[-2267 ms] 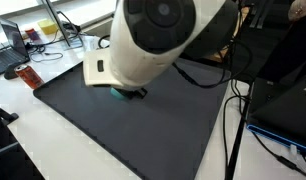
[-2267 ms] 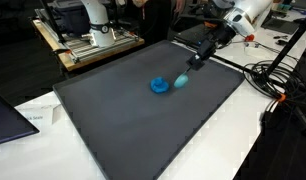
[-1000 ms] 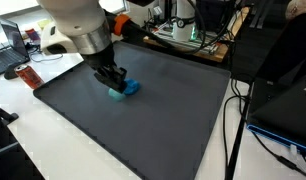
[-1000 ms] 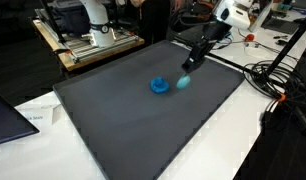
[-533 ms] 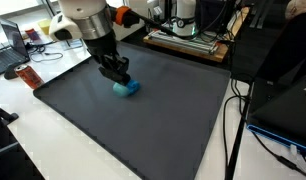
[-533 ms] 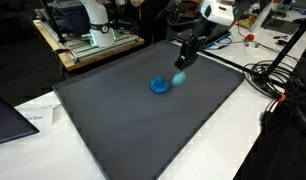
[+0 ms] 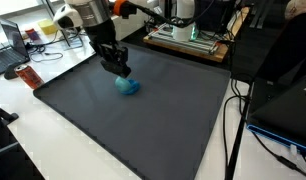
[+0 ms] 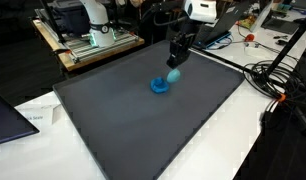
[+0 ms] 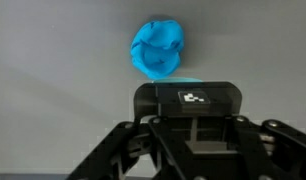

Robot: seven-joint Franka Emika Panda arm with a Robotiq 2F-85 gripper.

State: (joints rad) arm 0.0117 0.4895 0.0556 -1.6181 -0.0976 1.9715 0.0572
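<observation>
My gripper point(image 8: 174, 67) hangs over the far part of the dark mat point(image 8: 133, 130), shut on a small teal object point(image 8: 173, 75). Just below and beside it, a blue crumpled-looking object point(image 8: 159, 86) lies on the mat. In an exterior view the gripper point(image 7: 121, 70) sits right above that blue object point(image 7: 127, 86), and the teal piece is hard to tell apart there. The wrist view shows the blue object point(image 9: 158, 48) ahead of the gripper's black body point(image 9: 188, 105), with a teal sliver point(image 9: 183, 80) at its edge. The fingertips are hidden.
White table borders the mat point(image 7: 123, 130). Cables point(image 8: 275, 82) run along one side. A wooden bench with equipment point(image 8: 93, 45) stands behind. A laptop point(image 7: 13, 45) and a red item point(image 7: 28, 77) lie off the mat, and a dark laptop corner point(image 8: 8, 115) is on the near side.
The gripper has carried the teal object a short way over the mat and lifted it slightly, so that it is now just above the blue object. The jaws stayed shut.
</observation>
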